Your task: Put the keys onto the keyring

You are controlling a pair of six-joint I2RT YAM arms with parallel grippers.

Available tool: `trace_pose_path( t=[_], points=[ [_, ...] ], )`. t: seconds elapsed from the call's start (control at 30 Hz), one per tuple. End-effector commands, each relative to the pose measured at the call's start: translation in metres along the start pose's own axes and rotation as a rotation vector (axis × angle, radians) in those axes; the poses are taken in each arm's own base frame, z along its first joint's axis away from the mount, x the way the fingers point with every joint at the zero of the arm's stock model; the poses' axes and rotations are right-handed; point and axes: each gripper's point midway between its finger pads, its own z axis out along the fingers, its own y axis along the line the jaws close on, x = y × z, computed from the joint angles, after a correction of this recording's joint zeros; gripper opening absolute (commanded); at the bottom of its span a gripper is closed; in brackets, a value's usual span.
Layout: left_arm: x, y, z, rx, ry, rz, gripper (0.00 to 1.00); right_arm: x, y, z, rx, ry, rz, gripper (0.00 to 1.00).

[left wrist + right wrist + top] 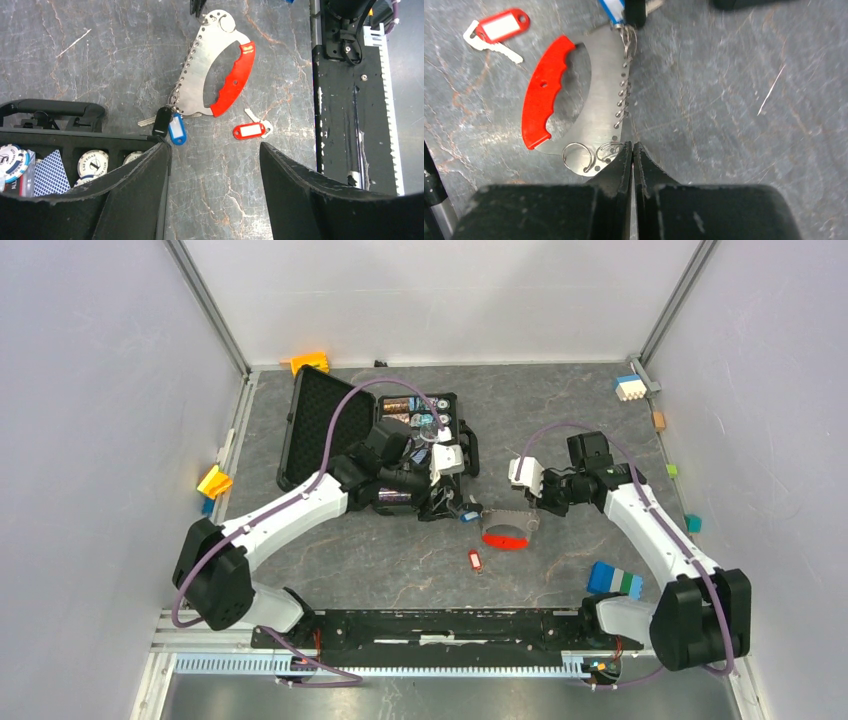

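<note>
The keyring (pixel 197 70), a curved metal plate with a red grip, lies flat on the table (pixel 100 50) between the two arms. The right claw (pixel 632 147) is closed, its tips at the plate's right end beside two small rings (pixel 576 155); whether it pinches anything, I cannot tell. The left claw (pixel 214 150) hangs wide open near the plate's left end, where the blue key (pixel 176 129) lies. The red key (pixel 250 130) lies loose on the near side of the grip
</note>
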Motion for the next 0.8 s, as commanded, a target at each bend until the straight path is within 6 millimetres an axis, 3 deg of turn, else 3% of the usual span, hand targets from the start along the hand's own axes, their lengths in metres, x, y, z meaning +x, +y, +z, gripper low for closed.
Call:
trace_pose_path(
  t=[0.0,0.17,0.33,0.43,0.57,0.77],
  points=[
    [0.008,-0.003,-0.007,-0.01,0.022,0.082,0.75,0.029,-0.001,0.002,0.001,0.071,0.044,0.09],
    [0.02,-0.01,-0.015,-0.019,0.051,0.093,0.77,0.04,-0.007,0.001,0.025,0.068,0.101,0.22],
    [0.026,-0.015,-0.026,-0.034,0.077,0.117,0.81,0.021,-0.011,0.003,0.023,-0.025,0.121,0.43],
    [0.029,-0.02,-0.033,-0.04,0.084,0.139,0.85,0.01,-0.005,0.015,-0.043,-0.104,0.167,0.52],
    [0.032,-0.026,-0.04,-0.046,0.082,0.169,0.9,0.016,0.003,0.037,-0.145,-0.121,0.223,0.63],
    [0.037,-0.028,-0.043,-0.055,0.087,0.174,0.91,0.019,0.007,0.063,-0.226,-0.123,0.302,0.66]
  ],
)
